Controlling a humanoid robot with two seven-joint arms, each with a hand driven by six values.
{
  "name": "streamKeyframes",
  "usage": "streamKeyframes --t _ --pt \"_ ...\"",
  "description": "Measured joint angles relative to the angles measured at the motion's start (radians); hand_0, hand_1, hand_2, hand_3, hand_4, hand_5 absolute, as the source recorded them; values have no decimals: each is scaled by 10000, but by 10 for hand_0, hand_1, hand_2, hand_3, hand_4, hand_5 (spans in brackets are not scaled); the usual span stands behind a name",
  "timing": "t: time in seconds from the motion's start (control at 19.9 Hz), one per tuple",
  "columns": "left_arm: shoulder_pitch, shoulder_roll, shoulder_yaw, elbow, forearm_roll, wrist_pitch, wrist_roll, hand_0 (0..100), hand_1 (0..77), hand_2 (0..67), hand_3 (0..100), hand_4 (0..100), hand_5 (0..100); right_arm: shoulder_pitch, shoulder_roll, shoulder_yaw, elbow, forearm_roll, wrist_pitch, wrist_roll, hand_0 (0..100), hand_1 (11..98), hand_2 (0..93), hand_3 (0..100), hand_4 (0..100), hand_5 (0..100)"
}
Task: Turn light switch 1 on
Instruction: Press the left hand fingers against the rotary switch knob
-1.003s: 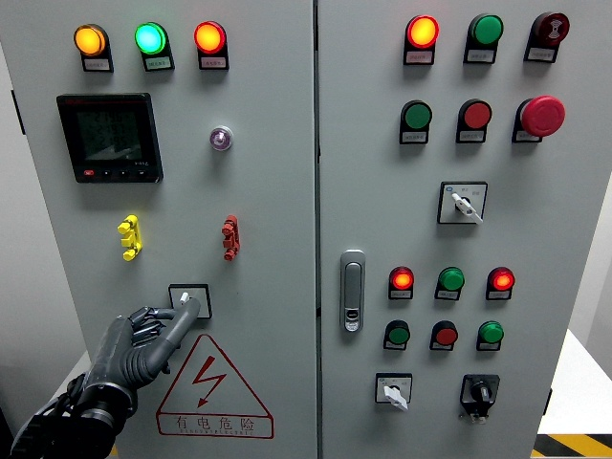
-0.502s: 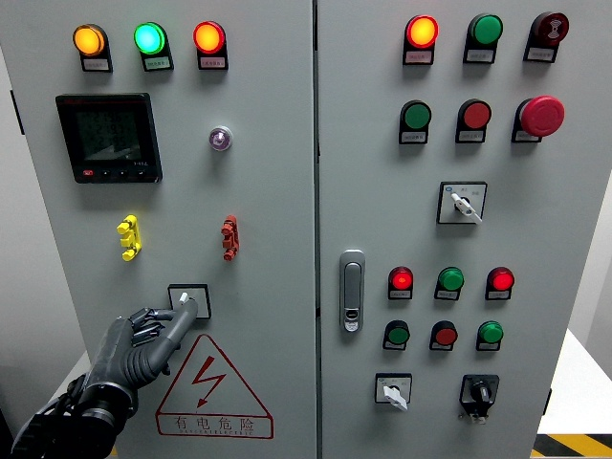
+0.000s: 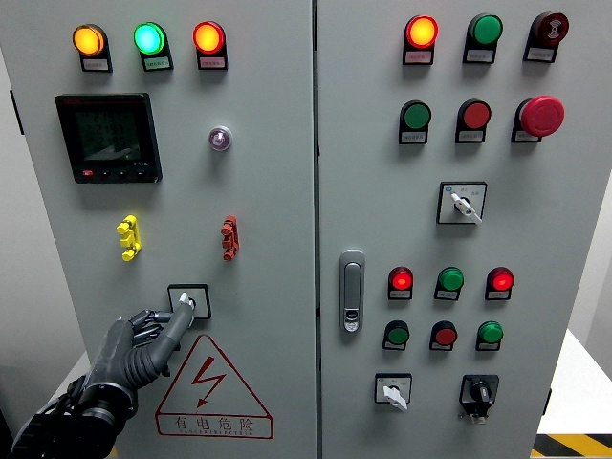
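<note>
**Grey cabinet, switch under fingertip**

Grey control cabinet (image 3: 268, 191), lamps lit along the top. Low on left door: rotary switch (image 3: 188, 301) (white knob) above warning triangle (image 3: 212, 384). Left hand (image 3: 143, 344) mostly curled, index fingertip touching knob, gripping nothing.

Grey cabinet (image 3: 268, 191); orange, green, red lamps (image 3: 149, 38)

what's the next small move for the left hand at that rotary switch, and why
Probably a short twist of the white knob: the left hand reaches up from the lower left with its extended finger against the rotary switch above the warning triangle. Contact appears made, but the knob doesn't look clearly turned. Whether it has a real grip is hard to tell.
</note>
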Motion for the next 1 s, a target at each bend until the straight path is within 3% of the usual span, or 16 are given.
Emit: streamKeyframes --t 0.15,0.25,0.4,1.0 --pt "-46 9 0 0 0 -1 0 420 464 533 862 1000 843 0 4 0 -3 0 0 0 0 198 0 196 193 106" --pt "-69 10 0 0 1 -8 9 297 471 534 862 1000 843 0 5 0 -3 0 0 0 0 197 0 196 193 106" --pt "-112 12 33 0 1 -12 36 192 483 534 862 1000 843 0 5 0 -3 0 0 3 0 196 0 196 193 106" --pt "-195 54 45 69 1 -40 236 58 501 536 863 1000 841 0 5 -2 0 0 0 3 0 189 0 196 193 106"
